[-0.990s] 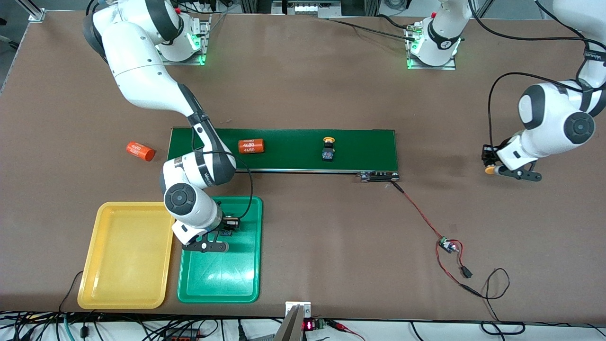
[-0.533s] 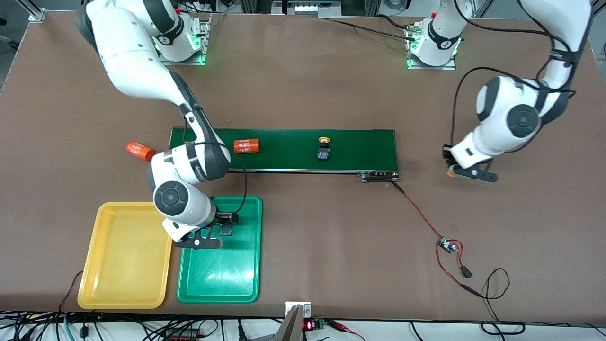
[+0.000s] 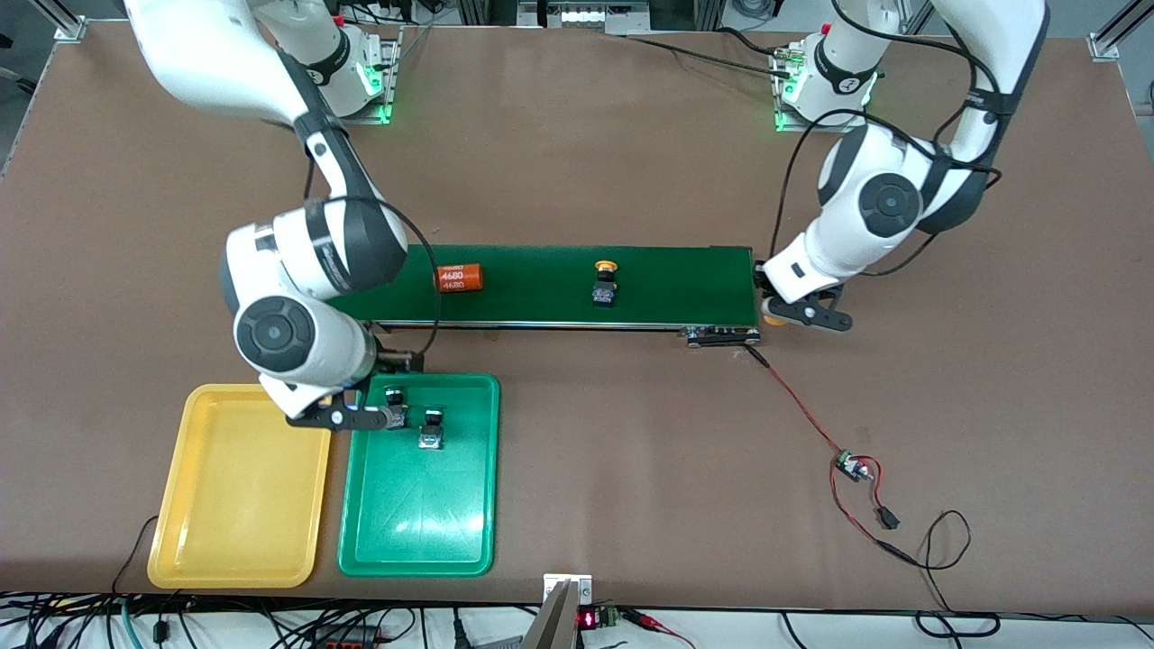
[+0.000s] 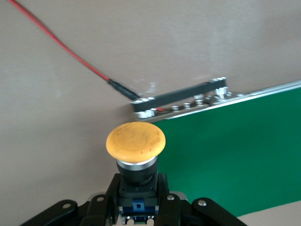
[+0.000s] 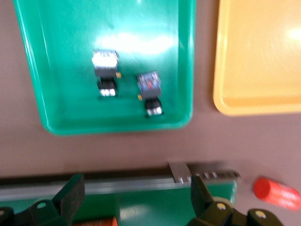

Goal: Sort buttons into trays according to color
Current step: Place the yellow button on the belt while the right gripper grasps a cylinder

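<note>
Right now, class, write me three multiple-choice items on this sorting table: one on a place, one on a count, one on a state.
1. Where does the yellow-capped button that no gripper holds stand?
A. in the yellow tray
B. on the green conveyor belt
C. on the bare table

2. How many buttons lie in the green tray?
A. none
B. two
C. four

3. How is the left gripper?
A. shut on a yellow-capped button
B. open and empty
C. shut on an orange cylinder

Key: 1 B, the front view shows it standing on the belt. 2 B, the right wrist view shows two dark bodies there, while the yellow tray holds none. 3 A, the left wrist view shows its fingers clamping the held button. The right gripper is open, near the green tray.
</note>
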Robot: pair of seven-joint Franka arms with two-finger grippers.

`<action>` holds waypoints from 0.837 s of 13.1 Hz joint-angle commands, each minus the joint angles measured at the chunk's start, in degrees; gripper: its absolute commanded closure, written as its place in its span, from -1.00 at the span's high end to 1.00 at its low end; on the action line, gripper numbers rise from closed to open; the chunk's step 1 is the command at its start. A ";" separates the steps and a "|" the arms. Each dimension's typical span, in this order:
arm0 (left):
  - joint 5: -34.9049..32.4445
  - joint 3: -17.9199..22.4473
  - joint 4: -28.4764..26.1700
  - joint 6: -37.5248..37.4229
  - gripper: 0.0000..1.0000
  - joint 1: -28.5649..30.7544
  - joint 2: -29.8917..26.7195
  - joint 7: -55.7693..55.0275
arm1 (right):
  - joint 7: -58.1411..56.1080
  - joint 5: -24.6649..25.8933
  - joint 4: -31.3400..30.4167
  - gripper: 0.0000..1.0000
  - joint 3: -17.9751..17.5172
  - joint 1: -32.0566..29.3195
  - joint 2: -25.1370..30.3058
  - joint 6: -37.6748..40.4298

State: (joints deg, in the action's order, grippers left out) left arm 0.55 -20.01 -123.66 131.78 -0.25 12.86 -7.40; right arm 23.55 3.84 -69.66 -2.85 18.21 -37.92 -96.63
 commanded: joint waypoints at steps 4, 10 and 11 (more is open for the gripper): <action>2.00 -2.66 1.14 -0.47 -1.00 -4.40 2.43 -13.85 | 1.32 -1.02 -17.51 1.00 -0.67 -0.80 14.34 -3.64; 2.00 -3.19 1.05 -0.47 -1.00 -6.51 4.98 -20.11 | 5.98 -1.11 -32.81 1.00 -4.44 -2.56 22.62 -16.48; 2.00 -3.19 1.05 -0.39 -0.99 -6.52 5.68 -20.20 | 6.33 -1.11 -34.91 1.00 -4.53 -2.82 23.67 -18.49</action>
State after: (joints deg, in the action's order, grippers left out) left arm 1.39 -23.29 -123.61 131.78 -6.07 16.83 -26.78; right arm 28.78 3.32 -98.80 -5.93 17.07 -18.13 -111.45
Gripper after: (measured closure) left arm 0.665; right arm 0.000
